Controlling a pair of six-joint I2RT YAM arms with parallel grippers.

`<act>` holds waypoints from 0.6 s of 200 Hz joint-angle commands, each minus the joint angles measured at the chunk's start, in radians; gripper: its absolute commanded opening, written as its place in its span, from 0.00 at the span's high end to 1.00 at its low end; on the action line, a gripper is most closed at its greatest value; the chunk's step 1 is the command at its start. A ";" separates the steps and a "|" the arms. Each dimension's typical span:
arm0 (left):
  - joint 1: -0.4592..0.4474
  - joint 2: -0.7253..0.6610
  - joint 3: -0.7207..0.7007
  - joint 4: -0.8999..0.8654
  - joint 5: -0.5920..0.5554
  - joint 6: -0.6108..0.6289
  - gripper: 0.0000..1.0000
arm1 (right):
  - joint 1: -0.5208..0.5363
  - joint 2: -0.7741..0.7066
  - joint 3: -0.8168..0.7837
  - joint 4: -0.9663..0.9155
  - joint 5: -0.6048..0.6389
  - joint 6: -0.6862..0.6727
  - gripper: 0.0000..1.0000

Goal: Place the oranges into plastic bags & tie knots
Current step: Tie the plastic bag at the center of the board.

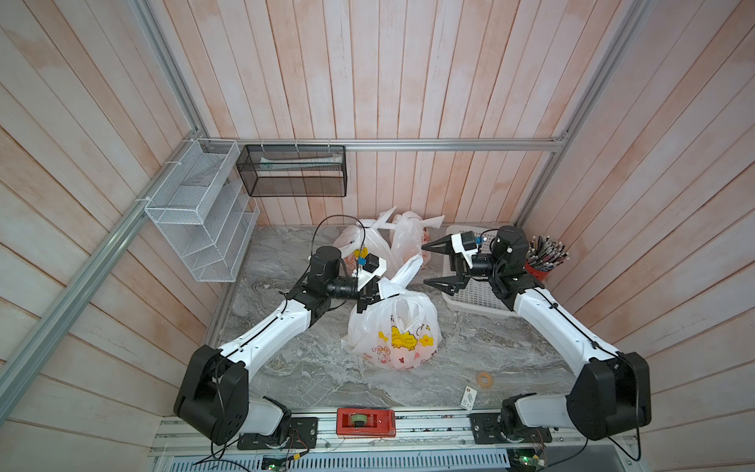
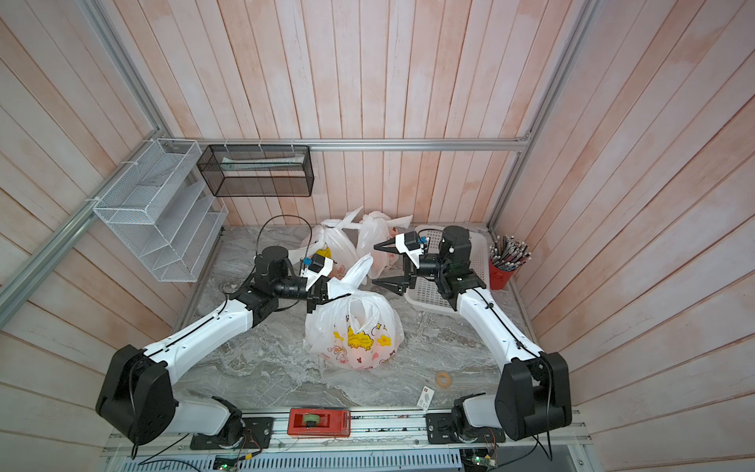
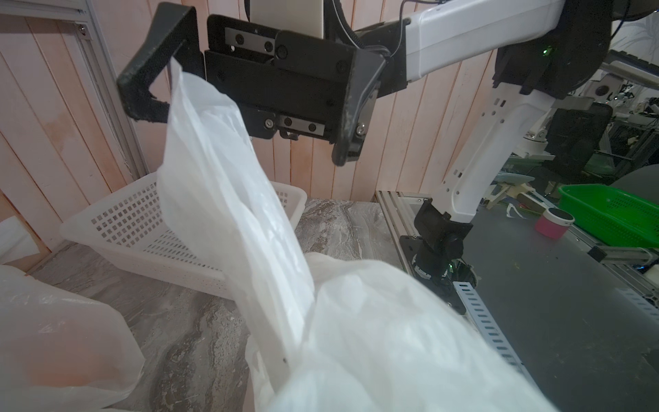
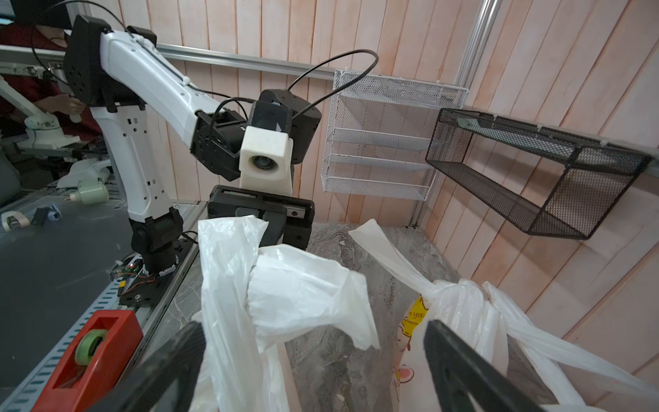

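Note:
Three plastic bags lie on the marble table. The front plastic bag (image 1: 394, 335) (image 2: 355, 335) has a yellow bubble print. My left gripper (image 1: 374, 292) (image 2: 327, 292) (image 4: 271, 221) is shut on one handle strip (image 4: 303, 289) of it; in the left wrist view plastic hides its jaws. The other strip (image 1: 408, 269) (image 3: 214, 178) stands up, wrapped round the first. To its right my right gripper (image 1: 429, 265) (image 2: 382, 265) (image 4: 313, 364) is open wide with nothing in it. Two back bags (image 1: 359, 245) (image 1: 408, 241) have knots (image 1: 378, 229) (image 4: 449, 289). The oranges (image 3: 53, 371) show only as an orange tint through plastic.
A white perforated basket (image 1: 478, 298) (image 3: 117, 228) sits under the right wrist. A red cup of pencils (image 1: 545, 257) stands at the right wall. A tape ring (image 1: 485, 380), a card (image 1: 468, 397) and a red tape dispenser (image 1: 365, 423) lie near the front edge. A white wire rack (image 1: 200, 212) and a black mesh shelf (image 1: 292, 171) hang on the walls.

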 commanded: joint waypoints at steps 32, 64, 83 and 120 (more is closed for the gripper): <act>0.002 -0.013 -0.001 -0.001 0.044 0.017 1.00 | 0.020 0.042 0.051 -0.052 -0.052 -0.214 0.04; 0.004 -0.013 0.001 -0.014 0.053 0.024 1.00 | 0.040 0.087 0.123 -0.162 -0.055 -0.293 0.16; 0.005 -0.015 0.001 -0.018 0.054 0.024 1.00 | 0.048 0.102 0.145 -0.174 -0.070 -0.294 0.32; 0.025 -0.019 -0.012 0.015 0.053 -0.008 1.00 | 0.049 0.085 0.147 -0.229 -0.080 -0.334 0.87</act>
